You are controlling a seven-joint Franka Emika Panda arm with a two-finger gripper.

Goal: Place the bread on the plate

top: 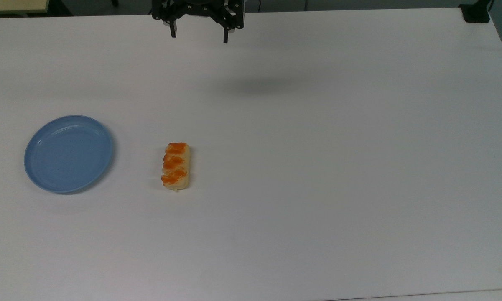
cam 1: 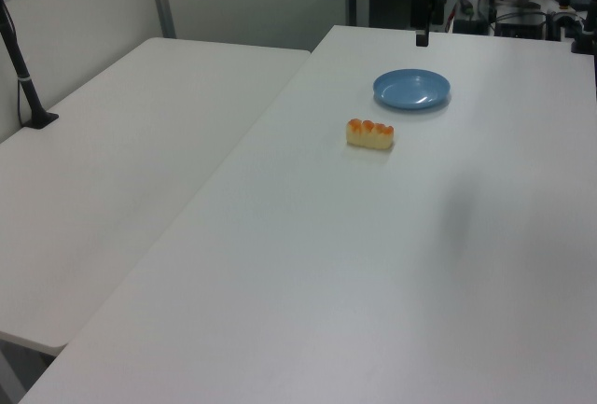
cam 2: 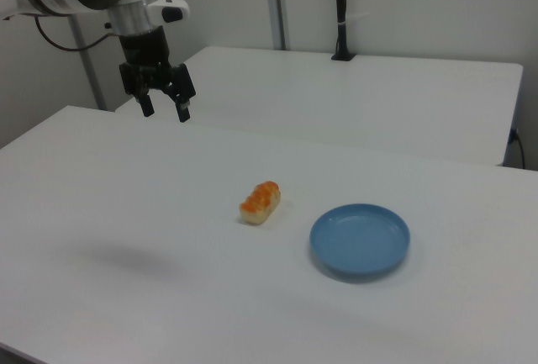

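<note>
The bread (top: 176, 166) lies flat on the white table, a pale-yellow roll with three orange-brown patches on top. It also appears as the bread (cam 1: 370, 132) and the bread (cam 2: 260, 202). The light-blue plate (top: 69, 153) sits empty to the top view's left of it, a short gap apart; the plate (cam 1: 411, 89) and the plate (cam 2: 360, 240) look the same. My gripper (top: 199, 34) hangs open and empty high above the table's far edge, well away from the bread. In the right view my gripper (cam 2: 166, 110) points down with its fingers spread.
The gripper's shadow (top: 251, 85) falls on bare tabletop. A second white table (cam 2: 361, 95) adjoins this one and carries a black clamped post (cam 2: 340, 11). A black clamp (top: 475, 12) sits at the top view's far right corner.
</note>
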